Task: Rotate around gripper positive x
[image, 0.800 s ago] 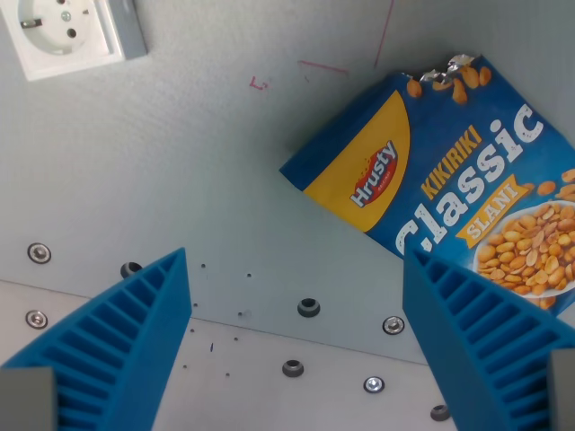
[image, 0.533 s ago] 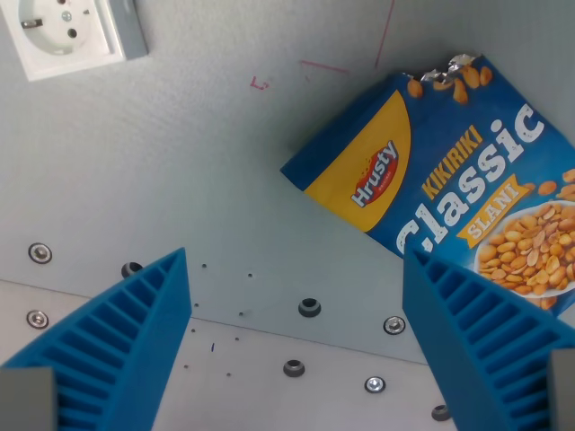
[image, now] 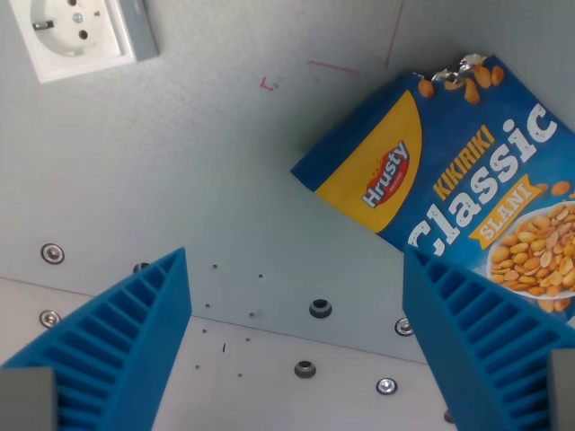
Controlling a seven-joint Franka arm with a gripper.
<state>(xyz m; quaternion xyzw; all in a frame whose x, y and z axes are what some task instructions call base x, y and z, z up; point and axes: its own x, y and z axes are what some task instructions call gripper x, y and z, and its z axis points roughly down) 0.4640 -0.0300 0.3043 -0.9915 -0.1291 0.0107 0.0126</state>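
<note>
The gripper (image: 296, 269) is hanging over the grey table (image: 225, 162) with its blue fingers (image: 135, 332) spread wide apart, gripping nothing. The peanut bag (image: 458, 197) is lying flat at the wrist view's right, and the wall socket (image: 76, 31) is sitting top left.

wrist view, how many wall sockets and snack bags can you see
2: one white socket at the wrist view's top left, one blue peanut bag at the right, partly cut off by the frame edge. More could lie out of view.
</note>
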